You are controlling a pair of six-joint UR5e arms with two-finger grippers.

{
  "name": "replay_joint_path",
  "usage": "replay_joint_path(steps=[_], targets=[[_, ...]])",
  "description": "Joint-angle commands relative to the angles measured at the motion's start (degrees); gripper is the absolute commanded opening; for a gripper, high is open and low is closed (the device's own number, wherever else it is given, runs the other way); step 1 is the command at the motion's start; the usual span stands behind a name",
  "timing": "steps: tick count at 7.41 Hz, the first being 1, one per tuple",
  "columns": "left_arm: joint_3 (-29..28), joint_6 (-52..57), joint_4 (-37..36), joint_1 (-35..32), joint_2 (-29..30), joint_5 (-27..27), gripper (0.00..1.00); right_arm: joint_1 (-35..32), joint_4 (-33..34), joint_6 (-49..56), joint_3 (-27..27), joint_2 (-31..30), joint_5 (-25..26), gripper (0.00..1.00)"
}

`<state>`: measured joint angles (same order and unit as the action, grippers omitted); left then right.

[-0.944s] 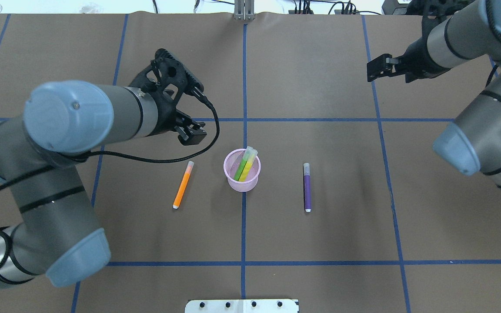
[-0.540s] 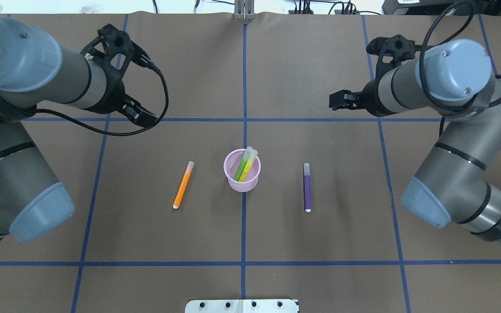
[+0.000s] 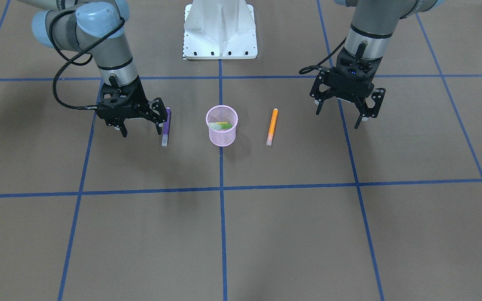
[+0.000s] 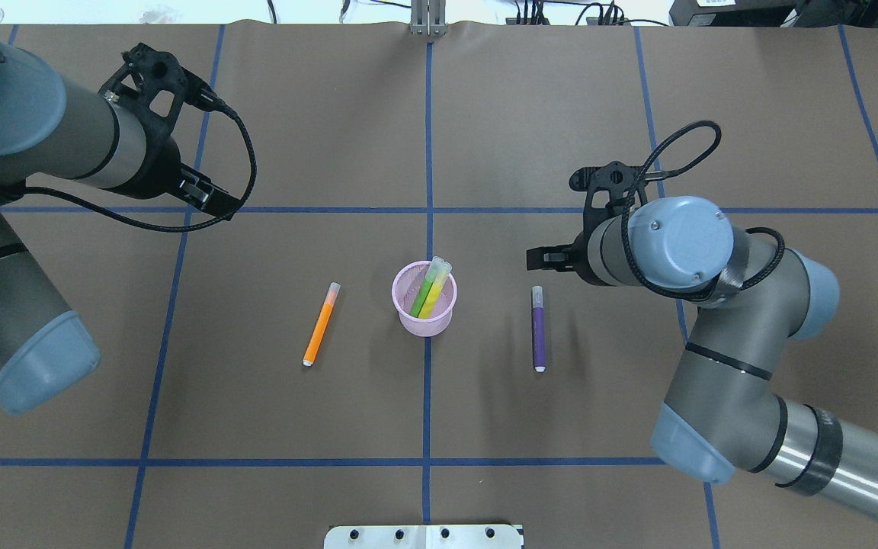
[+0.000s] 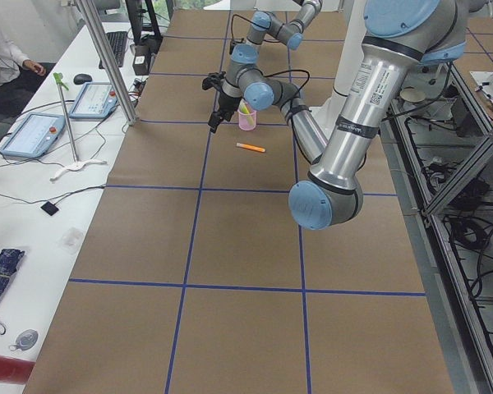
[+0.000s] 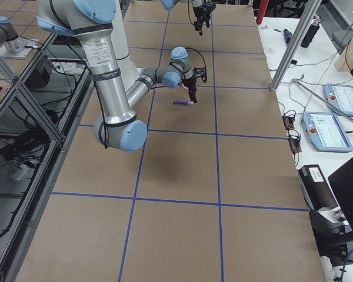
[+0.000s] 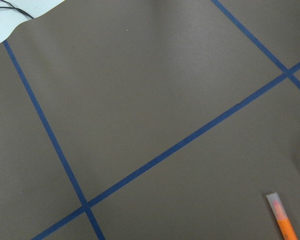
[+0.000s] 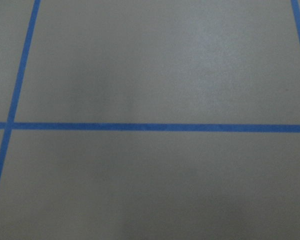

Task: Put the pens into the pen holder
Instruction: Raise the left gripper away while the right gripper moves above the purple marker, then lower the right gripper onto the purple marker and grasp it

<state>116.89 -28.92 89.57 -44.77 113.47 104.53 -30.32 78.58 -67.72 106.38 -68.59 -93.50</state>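
The pink mesh pen holder (image 4: 424,313) (image 3: 221,130) stands at the table's middle with a green and a yellow pen (image 4: 430,287) leaning in it. An orange pen (image 4: 321,324) (image 3: 272,126) lies to its left in the overhead view; its cap shows in the left wrist view (image 7: 279,214). A purple pen (image 4: 538,329) (image 3: 165,125) lies to the holder's right. My right gripper (image 3: 141,133) is open and empty, hovering just beside the purple pen. My left gripper (image 3: 339,119) (image 4: 214,200) is open and empty, apart from the orange pen.
Blue tape lines (image 4: 428,152) divide the brown table cover. The white robot base plate (image 3: 220,29) is at the near edge. A metal post (image 4: 427,19) stands at the far edge. An operators' desk with tablets (image 5: 33,131) runs alongside.
My left arm has pulled back and left, away from the orange pen. My right arm has swung in from the far right and come down beside the purple pen. The pens have not moved.
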Motion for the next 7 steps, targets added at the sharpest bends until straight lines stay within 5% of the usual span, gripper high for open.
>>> replay_joint_path(steps=[1, 6, 7], targets=[[0.0, -1.4, 0.9, 0.0, 0.0, 0.0, 1.0, 2.9, -0.3, -3.2, -4.8, 2.7, 2.8, 1.0], [1.1, -6.8, 2.0, 0.5, 0.2, -0.1, 1.0, 6.2, 1.7, -8.1, -6.4, 3.0, 6.2, 0.6], [1.1, -7.1, 2.0, 0.6, 0.2, -0.1, 1.0, 6.8, 1.8, -9.0, -6.4, 2.9, 6.3, 0.59]])
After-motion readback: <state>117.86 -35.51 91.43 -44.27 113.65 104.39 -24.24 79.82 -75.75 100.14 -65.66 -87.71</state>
